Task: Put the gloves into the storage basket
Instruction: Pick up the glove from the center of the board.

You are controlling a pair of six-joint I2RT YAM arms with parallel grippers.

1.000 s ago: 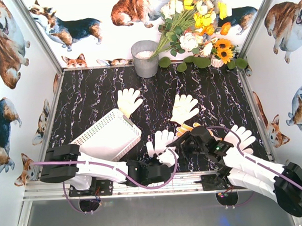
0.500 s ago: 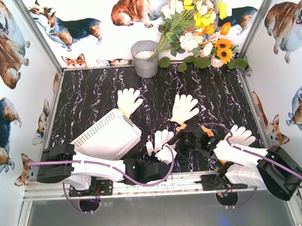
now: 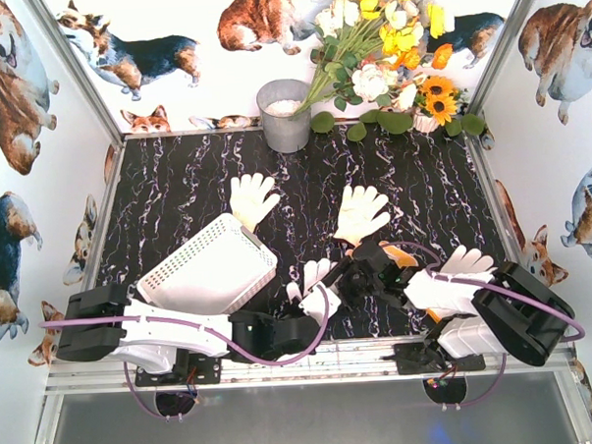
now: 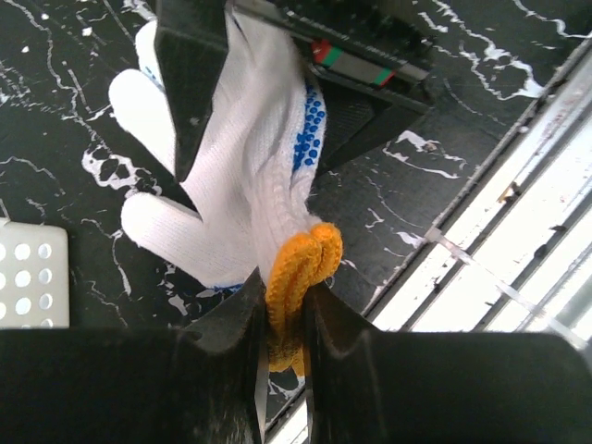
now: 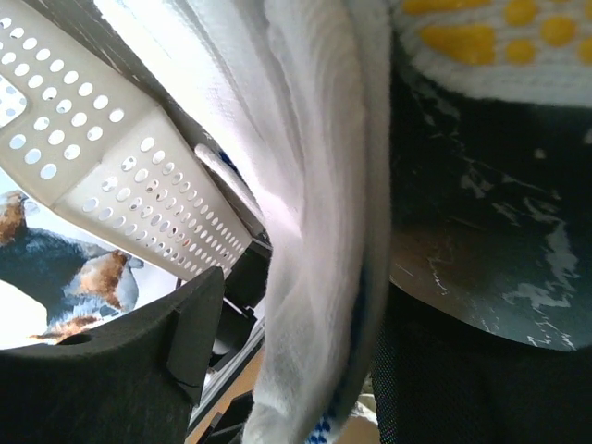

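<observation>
My left gripper (image 4: 285, 298) is shut on the orange cuff of a white glove with blue dots (image 4: 245, 176), lifted near the table's front edge (image 3: 313, 280). My right gripper (image 5: 305, 370) stands open astride that glove's finger end (image 5: 324, 231); the cloth lies against one finger (image 5: 462, 370) and clear of the other. In the top view the right gripper (image 3: 350, 279) is just right of the glove. The white storage basket (image 3: 210, 273) sits left of it, partly under my left arm. Other gloves lie at the centre (image 3: 251, 197), centre right (image 3: 359, 211) and right (image 3: 470, 262). A yellow-dotted glove (image 5: 499, 37) lies beneath the right arm.
A grey metal bucket (image 3: 284, 114) stands at the back centre with a bunch of artificial flowers (image 3: 387, 51) to its right. Printed walls close in the table on three sides. A metal rail (image 3: 312, 361) runs along the front edge.
The right arm has swung left and folded in, bringing its gripper around the held glove. The left arm has drawn back slightly, still gripping the cuff.
</observation>
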